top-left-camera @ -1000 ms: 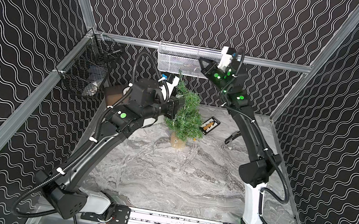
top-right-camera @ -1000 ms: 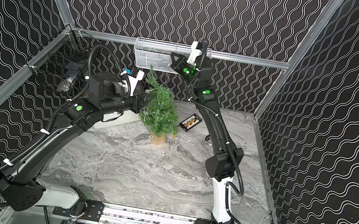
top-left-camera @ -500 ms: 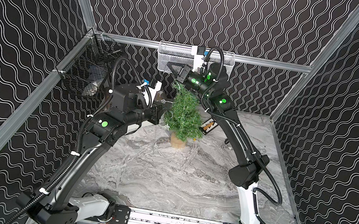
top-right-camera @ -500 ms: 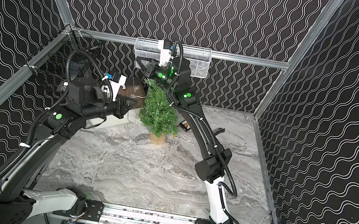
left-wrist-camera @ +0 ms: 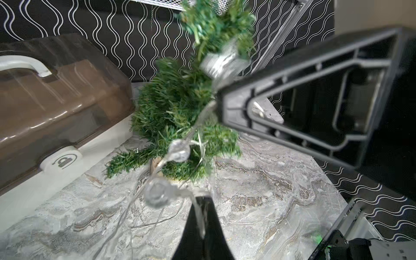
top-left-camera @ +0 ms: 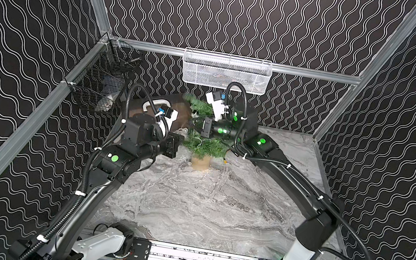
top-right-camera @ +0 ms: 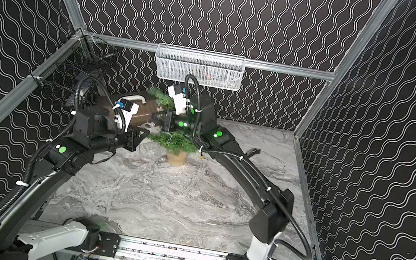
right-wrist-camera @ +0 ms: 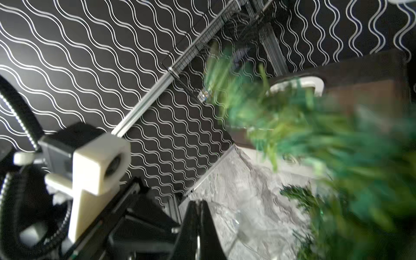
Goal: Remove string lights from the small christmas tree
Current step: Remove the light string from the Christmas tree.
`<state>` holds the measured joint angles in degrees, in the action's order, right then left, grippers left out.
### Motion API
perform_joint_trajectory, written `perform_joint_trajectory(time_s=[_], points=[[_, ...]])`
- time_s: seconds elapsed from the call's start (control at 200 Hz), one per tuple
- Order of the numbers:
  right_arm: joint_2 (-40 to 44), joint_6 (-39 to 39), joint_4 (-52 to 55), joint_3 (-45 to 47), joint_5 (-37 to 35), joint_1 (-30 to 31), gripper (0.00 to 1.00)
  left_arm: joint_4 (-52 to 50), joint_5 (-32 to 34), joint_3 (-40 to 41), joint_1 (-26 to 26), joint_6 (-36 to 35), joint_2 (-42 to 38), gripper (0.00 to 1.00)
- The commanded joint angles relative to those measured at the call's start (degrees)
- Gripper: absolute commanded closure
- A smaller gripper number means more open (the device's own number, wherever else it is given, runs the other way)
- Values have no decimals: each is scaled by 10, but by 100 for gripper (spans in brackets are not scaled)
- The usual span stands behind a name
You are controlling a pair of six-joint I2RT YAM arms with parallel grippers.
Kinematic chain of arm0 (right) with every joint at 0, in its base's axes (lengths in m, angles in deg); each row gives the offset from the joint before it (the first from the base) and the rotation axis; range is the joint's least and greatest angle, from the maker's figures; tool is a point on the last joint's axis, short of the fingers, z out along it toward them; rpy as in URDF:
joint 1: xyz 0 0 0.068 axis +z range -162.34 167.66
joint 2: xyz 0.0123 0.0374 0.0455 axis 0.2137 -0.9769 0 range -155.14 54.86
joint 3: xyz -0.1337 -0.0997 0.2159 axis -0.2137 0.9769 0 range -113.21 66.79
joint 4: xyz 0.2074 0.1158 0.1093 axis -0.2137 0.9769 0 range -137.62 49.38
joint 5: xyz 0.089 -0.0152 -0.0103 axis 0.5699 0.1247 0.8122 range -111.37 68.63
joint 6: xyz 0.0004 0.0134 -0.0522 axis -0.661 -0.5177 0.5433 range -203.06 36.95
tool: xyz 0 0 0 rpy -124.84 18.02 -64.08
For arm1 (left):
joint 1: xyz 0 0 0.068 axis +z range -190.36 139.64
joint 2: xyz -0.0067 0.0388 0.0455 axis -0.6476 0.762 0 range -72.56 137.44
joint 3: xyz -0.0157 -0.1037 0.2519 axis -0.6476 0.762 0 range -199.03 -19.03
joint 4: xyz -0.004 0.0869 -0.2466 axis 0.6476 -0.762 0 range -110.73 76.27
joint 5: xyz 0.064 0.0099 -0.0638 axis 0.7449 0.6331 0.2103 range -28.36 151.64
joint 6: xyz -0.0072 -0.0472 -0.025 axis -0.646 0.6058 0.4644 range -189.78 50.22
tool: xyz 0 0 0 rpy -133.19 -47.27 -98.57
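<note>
Left tool (left-wrist-camera: 200, 200) is pressed together on the string lights (left-wrist-camera: 179, 152), and the right tool (left-wrist-camera: 221, 108) seems to pinch the same wire against the small christmas tree (top-left-camera: 205, 147), upright on the tabletop (top-left-camera: 202, 207). I hold it stretched between them, probably to peel it off the branches.

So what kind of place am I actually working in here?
It looks like a purpose-built robot test cell, not a home or shop. It has black wavy-patterned wall panels set in an aluminium frame. Two robot arms are bolted to a rail at the front of a marble-look tabletop.
</note>
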<state>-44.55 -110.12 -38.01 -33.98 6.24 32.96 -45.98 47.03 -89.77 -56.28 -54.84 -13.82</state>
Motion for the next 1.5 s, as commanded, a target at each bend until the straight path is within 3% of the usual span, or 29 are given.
perform_joint_trajectory(time_s=[0.0, 0.285, 0.475, 0.641, 0.786, 0.901, 1.081, 1.296, 1.491], points=[[36, 25, -11, 44, -33, 7, 100, 8, 9, 10, 2, 3, -3, 100], [60, 28, 19, 49, -58, 6, 100, 11, -6, 7, 3, 7, 6, 100], [207, 1, 20, 229, -100, 6, 100, -8, -30, 30, 3, 2, -16, 100], [371, -29, 57, 429, -212, 5, 100, 16, -80, 87, 3, 14, -49, 100], [446, -66, 92, 527, -266, 2, 100, 33, -106, 126, 3, 33, -51, 100], [443, -114, 104, 570, -276, 2, 100, 54, -124, 172, 3, 56, -59, 100], [422, -212, 115, 638, -318, 1, 100, 80, -93, 237, 2, 81, -89, 100], [382, -174, 79, 617, -247, 2, 100, 144, -110, 310, -1, 136, -98, 100], [346, -129, 86, 570, -218, 2, 87, 125, -82, 296, -4, 126, -90, 100]])
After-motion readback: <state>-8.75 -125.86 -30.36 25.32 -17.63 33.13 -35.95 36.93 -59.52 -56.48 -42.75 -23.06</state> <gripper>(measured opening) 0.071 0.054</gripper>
